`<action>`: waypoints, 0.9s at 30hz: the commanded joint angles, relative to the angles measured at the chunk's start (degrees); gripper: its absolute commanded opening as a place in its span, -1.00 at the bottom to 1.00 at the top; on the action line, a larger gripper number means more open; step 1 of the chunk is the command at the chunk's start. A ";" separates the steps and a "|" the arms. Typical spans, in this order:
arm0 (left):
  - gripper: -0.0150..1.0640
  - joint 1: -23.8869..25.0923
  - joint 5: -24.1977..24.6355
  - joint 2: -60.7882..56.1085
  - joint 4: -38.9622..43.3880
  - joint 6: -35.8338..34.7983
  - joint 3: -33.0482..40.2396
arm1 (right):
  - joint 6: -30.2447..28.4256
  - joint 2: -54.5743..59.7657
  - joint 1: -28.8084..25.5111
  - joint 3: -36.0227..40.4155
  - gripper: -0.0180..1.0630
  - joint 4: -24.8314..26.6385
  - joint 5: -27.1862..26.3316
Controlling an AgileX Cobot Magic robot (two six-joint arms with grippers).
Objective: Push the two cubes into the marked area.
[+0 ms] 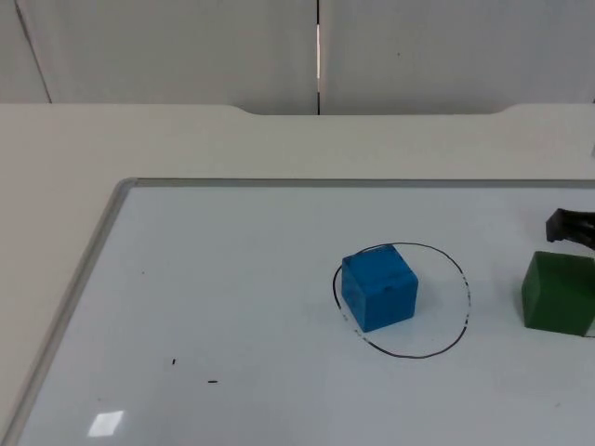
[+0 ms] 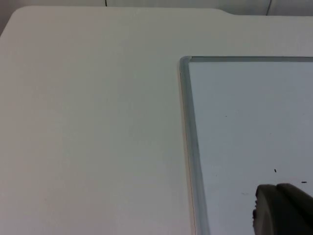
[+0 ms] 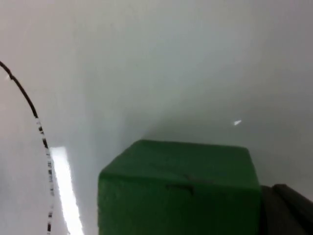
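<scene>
Green cube (image 1: 558, 291) sits at right of frame outside the drawn circle (image 1: 462, 307), blue cube (image 1: 379, 286) inside; likely light, rigid foam that slides easily, so the right gripper (image 1: 569, 226), fingers shut, should press its outer face squarely.

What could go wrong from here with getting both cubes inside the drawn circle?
The green cube sits outside the marked circle; pushed off-centre by the right end effector, it could turn and slide past. The blue cube lies at the circle's left edge, so the green cube could knock it out.
</scene>
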 commanded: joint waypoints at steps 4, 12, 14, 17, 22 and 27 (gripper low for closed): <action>-0.98 -0.21 -0.67 -0.21 0.07 -0.35 0.28 | -0.46 -0.05 0.29 -0.26 -0.97 0.16 1.25; -0.98 -0.21 -0.67 -0.21 0.07 -0.35 0.28 | -1.13 -0.05 0.99 -0.26 -0.97 -0.72 1.19; -0.98 -0.21 -0.67 -0.21 0.07 -0.35 0.28 | -1.13 -0.05 1.92 -0.26 -0.97 0.56 -0.24; -0.98 -0.21 -0.67 -0.21 0.07 -0.35 0.28 | -1.00 -0.05 3.40 -0.26 -0.97 0.67 -2.37; -0.98 -0.21 -0.67 -0.21 0.07 -0.35 0.28 | -0.64 -0.05 4.14 -0.26 -0.97 0.67 -2.86; -0.98 -0.21 -0.67 -0.21 0.07 -0.35 0.28 | -0.47 -0.05 4.14 -0.26 -0.97 0.67 -2.61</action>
